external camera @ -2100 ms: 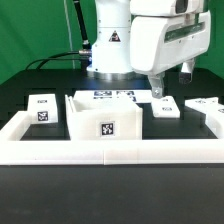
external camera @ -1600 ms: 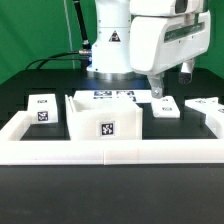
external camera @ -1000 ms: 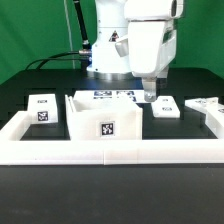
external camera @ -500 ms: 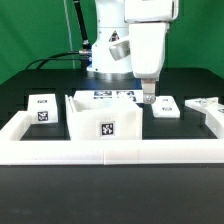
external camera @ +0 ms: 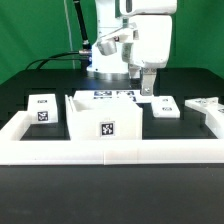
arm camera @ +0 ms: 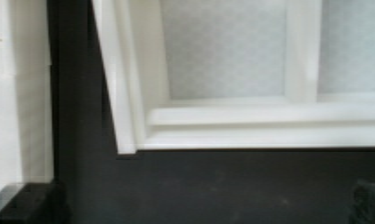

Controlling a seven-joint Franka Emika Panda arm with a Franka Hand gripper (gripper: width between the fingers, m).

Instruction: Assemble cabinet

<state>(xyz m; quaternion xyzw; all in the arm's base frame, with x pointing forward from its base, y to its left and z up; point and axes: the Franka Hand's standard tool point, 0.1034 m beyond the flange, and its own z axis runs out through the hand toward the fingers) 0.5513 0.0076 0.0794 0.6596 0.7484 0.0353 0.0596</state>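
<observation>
By the near rail (external camera: 60, 150) sits the cabinet body (external camera: 105, 118), its loose panels (external camera: 42, 108) not fitted yet. The gripper (external camera: 146, 91) hangs open, empty.

A robotics lab: arm (external camera: 150, 40) on a black table (external camera: 18, 97), white rail frame (external camera: 110, 153), tag-marked cabinet (external camera: 105, 122), green backdrop (external camera: 30, 30).
</observation>
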